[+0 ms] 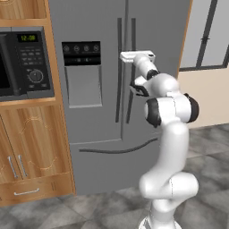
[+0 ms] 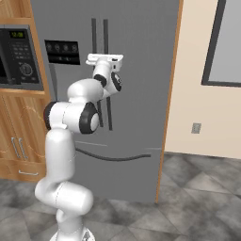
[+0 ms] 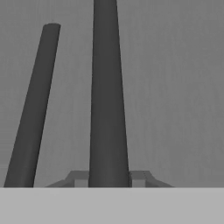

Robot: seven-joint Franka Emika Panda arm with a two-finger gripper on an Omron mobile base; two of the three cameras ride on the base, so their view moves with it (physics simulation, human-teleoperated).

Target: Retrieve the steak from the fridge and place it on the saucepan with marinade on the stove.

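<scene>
The grey steel fridge [image 1: 98,120] [image 2: 136,94] stands straight ahead with both doors shut. My gripper [image 1: 134,57] [image 2: 104,59] is pressed up to the right door's long vertical handle [image 1: 133,36] [image 2: 106,33] and is shut on it. In the hand view this handle [image 3: 107,96] runs up between my fingertips [image 3: 78,177], with my gripper [image 3: 108,177] around its lower part. The left door's handle [image 3: 35,109] stands beside it. The steak is hidden behind the shut doors. The saucepan, marinade and stove are out of view.
A black microwave [image 1: 24,62] [image 2: 16,56] sits in wooden cabinets [image 1: 31,147] left of the fridge. The black dispenser panel [image 1: 81,53] is on the left door, and the bottom drawer's handle [image 1: 118,150] lies below. A beige wall [image 2: 197,94] flanks the right side.
</scene>
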